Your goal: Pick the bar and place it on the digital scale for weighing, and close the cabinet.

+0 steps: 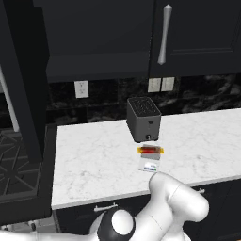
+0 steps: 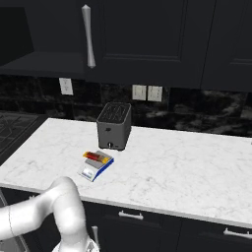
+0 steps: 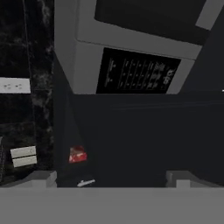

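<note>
The bar (image 1: 150, 150) (image 2: 97, 157), red with yellow-orange ends, lies across the grey plate of the digital scale (image 1: 149, 165) (image 2: 90, 172) on the white marble counter, just in front of the toaster. The cabinet (image 1: 197, 37) (image 2: 147, 39) above has its right door closed, while its left door (image 1: 23, 94) stands swung out toward me, handle (image 1: 9, 101) showing. My gripper (image 3: 111, 181) is open with nothing between its widely spread fingertips (image 3: 43, 178). It faces a broad dark panel in a rolled hand view.
A dark grey toaster (image 1: 143, 119) (image 2: 114, 125) stands behind the scale. Wall outlets (image 1: 81, 88) (image 2: 147, 92) sit on the dark backsplash. A stove (image 1: 16, 160) adjoins the counter's left end. A small red box (image 3: 77, 154) and a grey appliance (image 3: 131, 65) show in the hand view.
</note>
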Available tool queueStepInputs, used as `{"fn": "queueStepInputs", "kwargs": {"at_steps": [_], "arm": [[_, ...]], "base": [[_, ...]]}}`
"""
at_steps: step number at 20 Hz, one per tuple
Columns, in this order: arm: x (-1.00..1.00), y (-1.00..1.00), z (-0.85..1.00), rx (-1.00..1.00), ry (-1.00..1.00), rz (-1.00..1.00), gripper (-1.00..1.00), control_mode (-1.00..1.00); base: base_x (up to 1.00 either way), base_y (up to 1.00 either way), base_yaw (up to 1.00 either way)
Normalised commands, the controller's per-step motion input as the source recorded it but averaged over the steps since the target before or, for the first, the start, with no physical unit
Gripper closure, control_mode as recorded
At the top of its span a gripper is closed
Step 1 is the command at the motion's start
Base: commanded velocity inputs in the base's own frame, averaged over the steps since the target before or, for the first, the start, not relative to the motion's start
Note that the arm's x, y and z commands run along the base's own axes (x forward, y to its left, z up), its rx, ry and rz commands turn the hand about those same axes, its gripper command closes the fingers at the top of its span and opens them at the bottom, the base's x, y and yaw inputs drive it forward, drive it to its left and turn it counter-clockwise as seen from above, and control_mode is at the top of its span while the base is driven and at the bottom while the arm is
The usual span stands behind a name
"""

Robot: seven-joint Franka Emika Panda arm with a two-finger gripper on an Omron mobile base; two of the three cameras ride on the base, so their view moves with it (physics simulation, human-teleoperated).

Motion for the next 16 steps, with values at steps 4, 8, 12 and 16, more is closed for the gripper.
{"fn": "queueStepInputs", "kwargs": {"at_steps": [4,8,12,16], "arm": [[0.18,-0.87,0.66,0.08,0.0,0.0,-1.0,-1.0],[0.02,-0.88,0.51,0.01,0.0,0.0,-1.0,-1.0],[-0.19,-0.7,-0.55,0.0,-0.13,0.0,-1.0,-1.0],[-0.03,-0.27,-1.0,0.04,-0.42,0.0,-1.0,-1.0]], "base": [[0.0,0.0,0.0],[0.0,0.0,0.0],[0.0,0.0,0.0],[0.0,0.0,0.0]]}}
